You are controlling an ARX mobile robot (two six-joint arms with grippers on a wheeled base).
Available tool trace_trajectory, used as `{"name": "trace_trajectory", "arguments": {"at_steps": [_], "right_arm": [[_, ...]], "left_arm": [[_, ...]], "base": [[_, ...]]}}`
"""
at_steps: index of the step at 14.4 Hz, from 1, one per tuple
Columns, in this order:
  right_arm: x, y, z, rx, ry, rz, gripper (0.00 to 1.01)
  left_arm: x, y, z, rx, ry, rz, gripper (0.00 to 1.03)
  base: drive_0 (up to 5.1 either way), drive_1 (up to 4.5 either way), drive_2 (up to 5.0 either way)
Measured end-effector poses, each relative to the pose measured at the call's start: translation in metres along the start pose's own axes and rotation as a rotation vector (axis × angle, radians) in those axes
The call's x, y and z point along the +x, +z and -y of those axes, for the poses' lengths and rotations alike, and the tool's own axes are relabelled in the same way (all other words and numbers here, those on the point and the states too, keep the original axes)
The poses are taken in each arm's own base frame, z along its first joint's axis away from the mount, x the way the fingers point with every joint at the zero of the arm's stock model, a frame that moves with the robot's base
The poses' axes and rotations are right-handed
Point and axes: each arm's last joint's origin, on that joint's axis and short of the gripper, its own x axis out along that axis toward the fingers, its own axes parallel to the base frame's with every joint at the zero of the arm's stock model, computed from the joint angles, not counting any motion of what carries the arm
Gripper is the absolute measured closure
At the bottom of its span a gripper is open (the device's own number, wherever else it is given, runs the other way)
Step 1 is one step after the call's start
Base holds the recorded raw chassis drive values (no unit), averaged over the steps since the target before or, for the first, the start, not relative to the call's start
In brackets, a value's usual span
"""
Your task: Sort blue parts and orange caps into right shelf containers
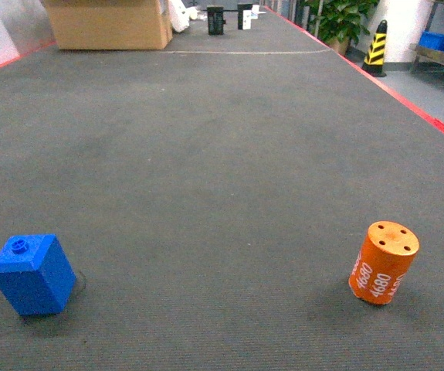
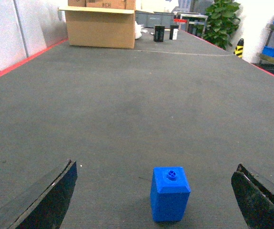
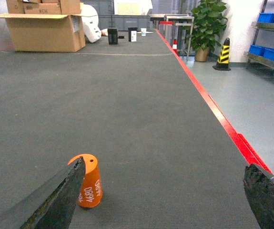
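Head view: one blue part (image 1: 32, 275) sits near the carpet's (image 1: 206, 154) front left edge, one orange cap (image 1: 384, 263) front right. Left wrist: left gripper (image 2: 156, 200) spread wide, straddling the part (image 2: 170, 194). Right wrist: right gripper (image 3: 167, 200) spread, the cap (image 3: 90, 181) beside its left finger (image 3: 46, 200).

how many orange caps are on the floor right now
1. The orange cap stands on the dark carpet at the right of the head view, far right of the blue part. None other shows; more may lie outside the views.

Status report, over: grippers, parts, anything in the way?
Both grippers open, empty. Blue part between left fingers, untouched. Orange cap on carpet, beside right gripper's finger. Nothing blocking either.
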Motion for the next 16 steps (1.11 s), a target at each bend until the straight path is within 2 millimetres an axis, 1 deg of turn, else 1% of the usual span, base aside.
{"name": "trace_trajectory", "arguments": {"at_steps": [16], "right_arm": [[0.0,0.0,0.0,0.0,0.0,0.0,0.03]], "left_arm": [[0.0,0.0,0.0,0.0,0.0,0.0,0.05]], "base": [[0.0,0.0,0.0]]}}
